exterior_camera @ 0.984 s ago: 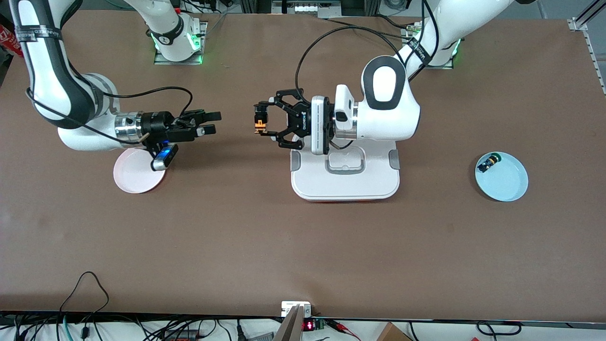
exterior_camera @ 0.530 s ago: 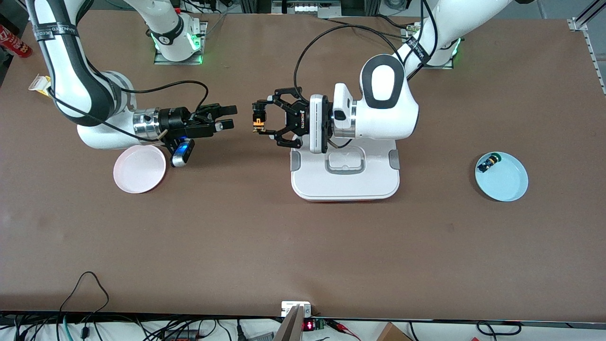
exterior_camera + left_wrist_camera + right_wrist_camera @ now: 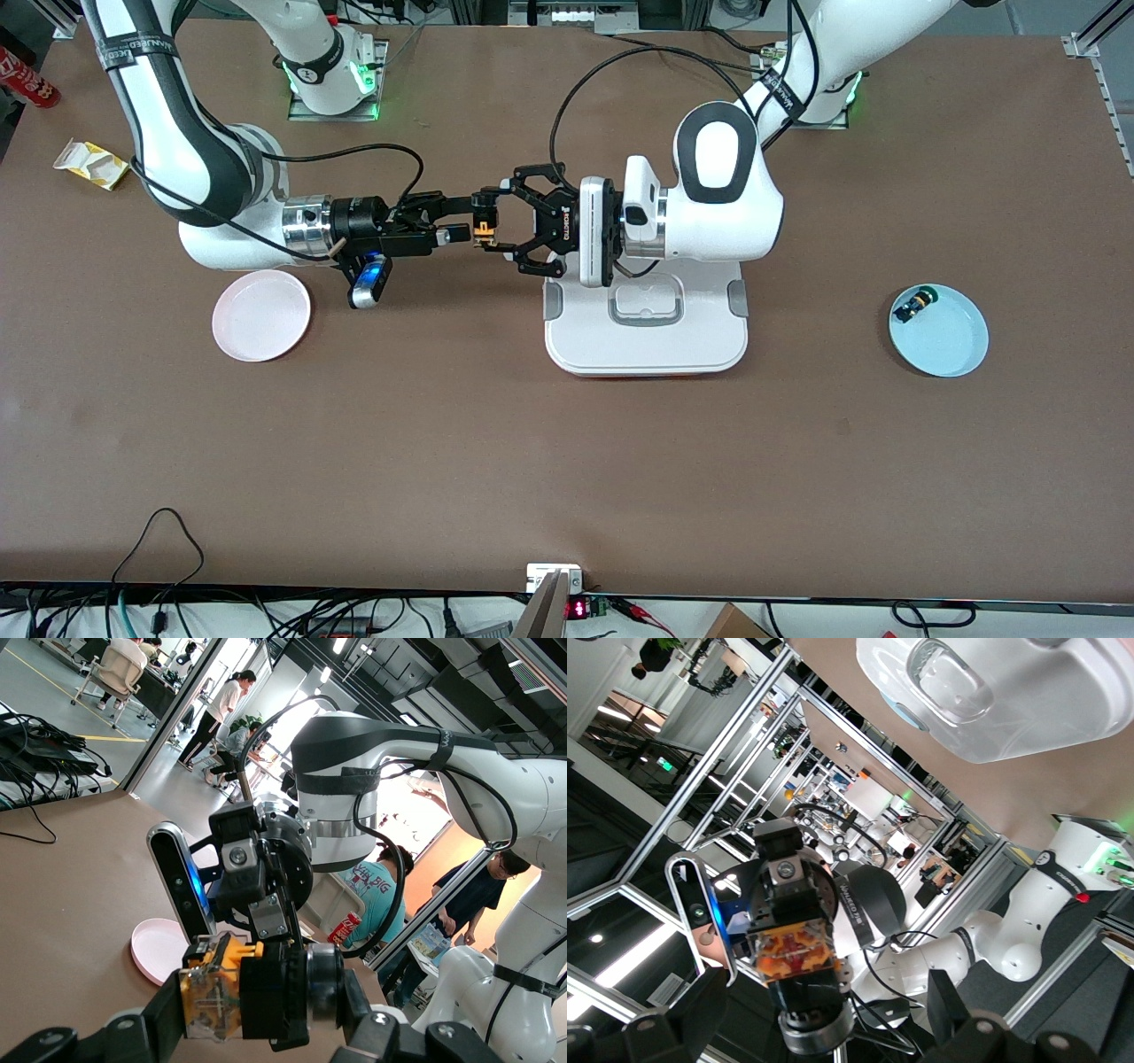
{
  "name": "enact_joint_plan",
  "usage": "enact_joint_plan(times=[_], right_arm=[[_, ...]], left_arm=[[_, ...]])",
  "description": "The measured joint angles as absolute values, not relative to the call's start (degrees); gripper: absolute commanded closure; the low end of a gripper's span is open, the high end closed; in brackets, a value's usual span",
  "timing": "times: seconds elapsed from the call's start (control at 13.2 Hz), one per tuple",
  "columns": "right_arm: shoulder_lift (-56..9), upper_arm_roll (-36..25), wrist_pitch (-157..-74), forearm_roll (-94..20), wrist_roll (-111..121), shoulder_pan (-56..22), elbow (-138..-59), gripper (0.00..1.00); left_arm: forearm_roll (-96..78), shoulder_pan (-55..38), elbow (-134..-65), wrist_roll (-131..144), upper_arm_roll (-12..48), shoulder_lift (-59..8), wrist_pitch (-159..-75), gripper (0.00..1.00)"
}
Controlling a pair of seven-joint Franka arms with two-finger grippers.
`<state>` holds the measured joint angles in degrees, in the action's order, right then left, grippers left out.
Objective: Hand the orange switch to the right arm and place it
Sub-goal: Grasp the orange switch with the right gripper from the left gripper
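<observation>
The orange switch is being held clamped in the left gripper jaws, while the right gripper jaws are being kept apart around it.

The left gripper clamps the orange switch in midair. The right gripper faces it close up, fingers spread beside the switch. A pink plate lies on the table below.
</observation>
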<state>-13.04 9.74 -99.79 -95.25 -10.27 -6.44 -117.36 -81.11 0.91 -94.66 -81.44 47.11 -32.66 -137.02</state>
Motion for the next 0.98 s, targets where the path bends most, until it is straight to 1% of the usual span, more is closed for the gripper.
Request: enact_joint_plan(times=[0.61,0.68,0.91,0.98], right_arm=[[-12.94,10.22,-100.89,-96.73,-10.57,-7.75,-117.32,0.0],[-12.94,10.25,-100.98,-96.73,-10.57,-7.81,-117.32,0.05],[-12.93,10.25,-101.24,-96.76,-10.57,-7.81,-117.27,0.28],[-12.93,10.25,-101.28,-96.79,-10.57,-7.81,-117.24,0.31]], left_arm=[[-81.11,0.96,-94.66,-81.44,47.1,-32.66,-137.03,0.88],[-81.11,0.96,-94.66,-81.44,47.09,-32.66,-137.03,0.87],[-81.11,0.93,-94.66,-81.42,47.09,-32.66,-137.03,0.87],[-81.11,0.95,-94.66,-81.42,47.09,-32.66,-137.03,0.87]])
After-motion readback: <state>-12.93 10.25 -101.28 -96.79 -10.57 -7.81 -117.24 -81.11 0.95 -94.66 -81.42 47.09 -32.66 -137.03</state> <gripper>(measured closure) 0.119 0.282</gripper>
